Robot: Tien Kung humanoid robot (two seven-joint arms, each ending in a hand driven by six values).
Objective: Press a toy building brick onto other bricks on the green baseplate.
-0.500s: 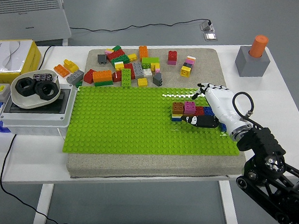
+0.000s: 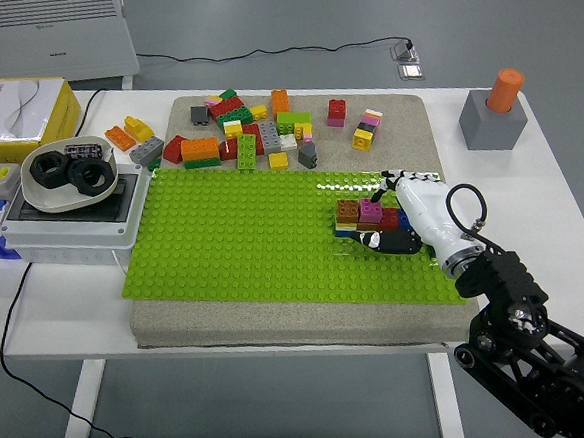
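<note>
From the head view, my right robot hand (image 2: 397, 221) lies low over the brick stack (image 2: 364, 218) on the right part of the green baseplate (image 2: 241, 235), its dark fingers (image 2: 383, 241) curled along the stack's near side; whether they grip a brick I cannot tell. The stack sits on the plate, a brown and a pink brick on top, its long axis running left to right, parallel to the bench (image 2: 263, 352) edge. To press well I judge I should push straight down, studs aligned, without dragging sideways. The loose bricks (image 2: 248, 131) lie beyond the plate's far edge.
</note>
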